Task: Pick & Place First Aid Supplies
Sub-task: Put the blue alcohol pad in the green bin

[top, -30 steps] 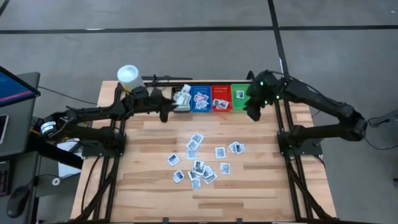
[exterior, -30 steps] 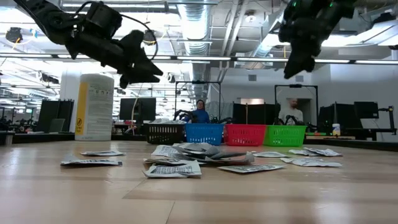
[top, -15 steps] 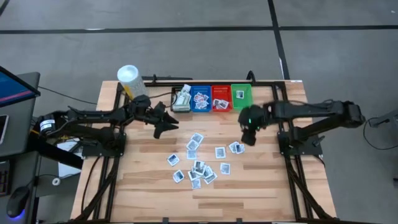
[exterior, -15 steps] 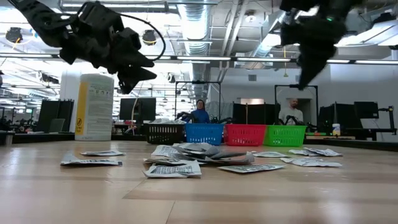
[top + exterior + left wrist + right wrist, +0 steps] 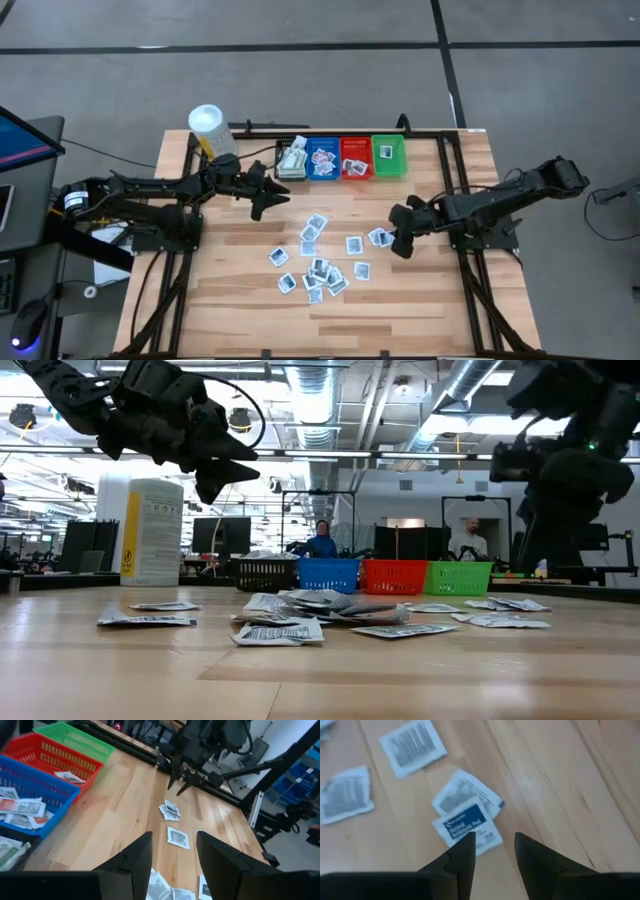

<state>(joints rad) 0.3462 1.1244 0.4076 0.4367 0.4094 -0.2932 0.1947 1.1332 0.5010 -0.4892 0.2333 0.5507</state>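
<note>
First aid packets lie scattered across the middle of the wooden worktop, most in a loose overlapping cluster toward the near edge, a few singles around it. At the cluster's right side, two overlapping packets lie just ahead of the right gripper, which hangs low over the worktop; its fingers stand parted with nothing between them, one tip above the edge of the blue-marked packet. The left gripper hovers higher, between the cluster and the bins, its fingers also apart and empty. Along the far edge stand four bins in a row: black, blue, red and green, each holding some packets. A white tub with a yellow label stands at the far left corner.
</note>
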